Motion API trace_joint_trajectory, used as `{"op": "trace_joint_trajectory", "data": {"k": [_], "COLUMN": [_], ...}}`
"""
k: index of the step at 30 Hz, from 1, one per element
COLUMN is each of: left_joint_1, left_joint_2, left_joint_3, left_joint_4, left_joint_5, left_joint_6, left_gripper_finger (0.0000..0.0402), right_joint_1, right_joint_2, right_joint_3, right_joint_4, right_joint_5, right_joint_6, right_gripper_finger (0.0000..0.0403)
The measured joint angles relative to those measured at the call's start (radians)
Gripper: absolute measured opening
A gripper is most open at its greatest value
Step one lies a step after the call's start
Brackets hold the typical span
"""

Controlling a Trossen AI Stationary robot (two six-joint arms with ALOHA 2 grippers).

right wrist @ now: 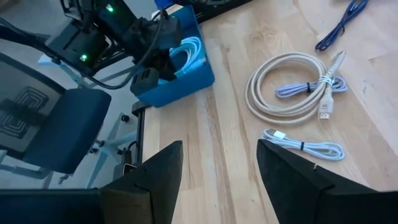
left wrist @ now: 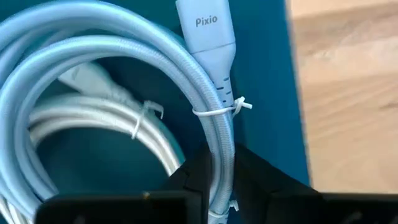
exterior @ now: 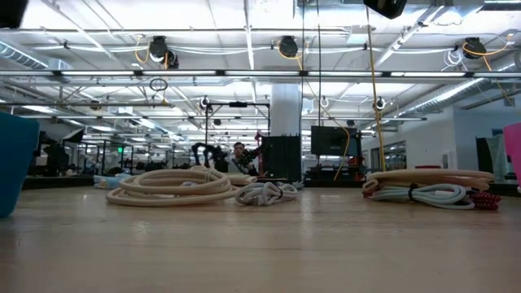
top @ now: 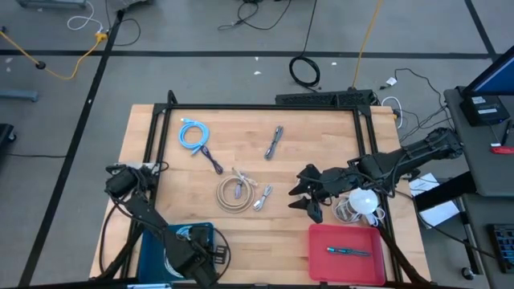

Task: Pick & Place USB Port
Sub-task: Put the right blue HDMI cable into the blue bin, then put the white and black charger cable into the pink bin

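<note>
My left gripper [top: 195,245] is down inside a blue bin [top: 152,249] at the table's near left, shut on a coiled light blue cable [left wrist: 112,56] with a plug marked Pixio. A white cable [left wrist: 99,118] lies in the bin under it. My right gripper [top: 309,194] is open and empty above the table, right of a beige cable coil [top: 234,193] and a small white cable [top: 263,198]. Both lie flat on the wood and also show in the right wrist view [right wrist: 283,87], [right wrist: 305,146]. My left gripper pinches the light blue cable between its two fingers at a straight stretch just below the plug's neck [left wrist: 221,155], beside a white tie. The fingers lie across the cable. The rest of the coil lies in the blue bin.
A blue cable coil [top: 193,134], a dark purple cable [top: 213,161] and a grey cable [top: 275,143] lie on the far half of the table. A red tray [top: 321,258] at the near right holds a dark pen-like object [top: 348,251]. A white round object [top: 363,200] sits by the right arm.
</note>
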Motion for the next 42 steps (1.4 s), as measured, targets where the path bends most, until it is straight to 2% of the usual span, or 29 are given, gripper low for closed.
{"op": "trace_joint_trajectory", "data": {"k": [7,13,15,17,19,23,26,28,30,36,42], "left_joint_1": [-0.002,-0.016,-0.025,-0.027,-0.029,-0.025,-0.023,-0.018,-0.011,0.015,0.030], "left_joint_2": [-0.059,-0.129,-0.158,-0.195,-0.233,-0.315,-0.368,-0.400,-0.430,-0.496,-0.528], "left_joint_3": [0.000,0.000,0.000,0.000,0.000,0.000,0.000,0.000,0.001,0.001,0.001], "left_joint_4": [0.000,-0.095,-0.126,-0.135,-0.128,-0.098,-0.073,-0.051,-0.033,-0.013,-0.023], "left_joint_5": [-0.004,0.035,0.014,-0.059,-0.180,-0.490,-0.717,-0.828,-0.888,-0.895,-0.863], "left_joint_6": [0.013,-0.030,-0.037,-0.039,-0.038,-0.034,-0.002,0.049,0.114,0.318,0.490], "left_gripper_finger": [0.0107,0.0147,0.0156,0.0161,0.0162,0.0163,0.0163,0.0163,0.0163,0.0163,0.0163], "right_joint_1": [0.000,0.000,0.000,0.000,0.000,-0.034,-0.111,-0.188,-0.268,-0.531,-0.750], "right_joint_2": [-0.004,-0.004,-0.004,-0.006,-0.013,-0.026,-0.025,-0.019,-0.010,0.050,0.188], "right_joint_3": [0.000,0.000,0.000,0.000,0.000,0.000,0.000,0.000,0.000,0.001,0.000], "right_joint_4": [-0.018,-0.048,-0.048,-0.046,-0.039,-0.017,0.002,0.082,0.190,0.519,0.879], "right_joint_5": [-0.002,-0.005,-0.002,0.019,0.096,0.395,0.579,0.608,0.599,0.520,0.422], "right_joint_6": [-0.006,-0.018,-0.019,-0.018,0.003,0.051,0.083,0.085,0.085,0.106,0.355], "right_gripper_finger": [0.0199,0.0199,0.0199,0.0199,0.0199,0.0199,0.0199,0.0199,0.0199,0.0199,0.0199]}}
